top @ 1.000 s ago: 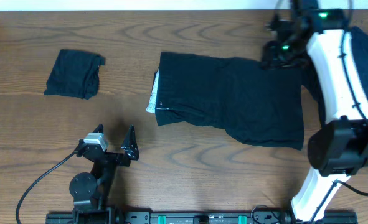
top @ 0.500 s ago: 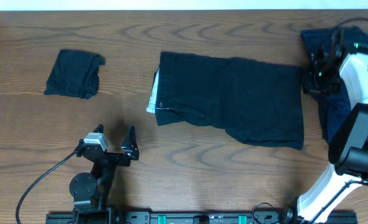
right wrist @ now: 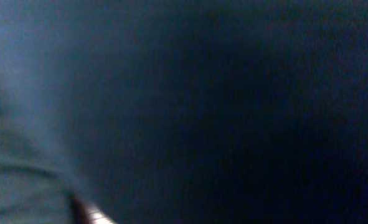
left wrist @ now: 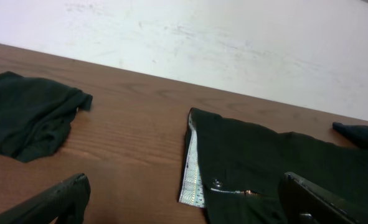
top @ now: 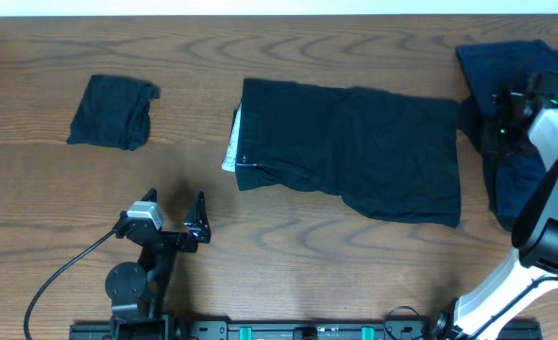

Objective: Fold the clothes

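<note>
Nearest to the robot's base, the left gripper [top: 173,210] hung well above the table [top: 33,236]. Its jaws stood wide apart with nothing between them, and it was well apart from any cloth. Further out, the large black garment [top: 354,151] lay spread flat in the middle of the table, with its pale strip [top: 231,142] showing at the left edge. To the left of it, the small black garment [top: 113,111] lay as a compact bundle and looked folded already. Farthest, at the right edge, the navy garment [top: 491,61] lay crumpled just beside the large black one. The right gripper [top: 498,127] was down in it and closed. Its wrist view was filled with blue cloth, so I judged that it pinched the navy fabric. The step in hand seemed to be taking up the next piece. The next move would call for lifting it free without dragging the large black garment along.
</note>
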Available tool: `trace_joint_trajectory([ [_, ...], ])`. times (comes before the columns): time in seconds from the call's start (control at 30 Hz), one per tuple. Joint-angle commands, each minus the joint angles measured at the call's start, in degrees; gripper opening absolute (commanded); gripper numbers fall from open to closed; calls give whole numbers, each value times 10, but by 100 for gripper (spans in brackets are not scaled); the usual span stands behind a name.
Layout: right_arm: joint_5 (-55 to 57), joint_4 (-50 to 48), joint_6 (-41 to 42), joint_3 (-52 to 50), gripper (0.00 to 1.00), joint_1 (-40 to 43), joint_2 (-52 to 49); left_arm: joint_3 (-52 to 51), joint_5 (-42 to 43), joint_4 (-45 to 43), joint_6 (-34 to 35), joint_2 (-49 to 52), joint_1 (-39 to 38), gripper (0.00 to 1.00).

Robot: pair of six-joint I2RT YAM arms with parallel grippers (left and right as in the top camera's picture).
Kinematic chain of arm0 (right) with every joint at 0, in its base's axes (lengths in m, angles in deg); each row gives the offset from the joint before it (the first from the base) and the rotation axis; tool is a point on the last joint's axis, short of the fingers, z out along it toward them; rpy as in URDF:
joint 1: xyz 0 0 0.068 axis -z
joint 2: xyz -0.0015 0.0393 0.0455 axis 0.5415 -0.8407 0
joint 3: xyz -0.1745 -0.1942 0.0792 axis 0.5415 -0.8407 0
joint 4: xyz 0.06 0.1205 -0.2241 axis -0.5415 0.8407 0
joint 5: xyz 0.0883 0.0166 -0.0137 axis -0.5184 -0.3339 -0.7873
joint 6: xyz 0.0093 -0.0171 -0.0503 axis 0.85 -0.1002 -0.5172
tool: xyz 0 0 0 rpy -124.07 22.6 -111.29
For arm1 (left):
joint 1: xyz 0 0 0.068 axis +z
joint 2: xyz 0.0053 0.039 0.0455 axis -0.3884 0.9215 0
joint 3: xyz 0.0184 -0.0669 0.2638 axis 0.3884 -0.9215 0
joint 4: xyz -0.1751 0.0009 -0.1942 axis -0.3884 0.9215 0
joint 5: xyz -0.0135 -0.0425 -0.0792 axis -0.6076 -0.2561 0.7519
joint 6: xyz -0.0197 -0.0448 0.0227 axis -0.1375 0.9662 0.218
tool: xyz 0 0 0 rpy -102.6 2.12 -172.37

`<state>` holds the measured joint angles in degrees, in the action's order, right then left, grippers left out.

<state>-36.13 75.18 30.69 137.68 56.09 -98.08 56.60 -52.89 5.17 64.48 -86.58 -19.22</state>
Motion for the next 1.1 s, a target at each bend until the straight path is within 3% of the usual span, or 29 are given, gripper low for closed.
trace_joint_trajectory([
  [0.0,12,-18,-8,-4,2,34,1,-9,6,21,-7,-1,-2,98],
  [0.2,3,-66,-8,-4,3,67,1,-9,6,21,-7,-1,-2,98],
  [0.4,-73,-73,-8,-4,12,61,1,-9,6,21,-7,-1,-2,98],
  [0.5,-88,-70,-8,3,20,46,2,-9,6,21,-7,-1,-2,98],
  [0.57,-103,-61,-8,11,34,34,6,-9,6,21,-7,-1,-2,98],
  [0.77,-184,19,-6,71,46,1,35,-9,2,21,-7,-1,-2,98],
  [1.07,-198,66,3,106,48,-33,49,-9,7,17,-2,-1,-2,98],
])
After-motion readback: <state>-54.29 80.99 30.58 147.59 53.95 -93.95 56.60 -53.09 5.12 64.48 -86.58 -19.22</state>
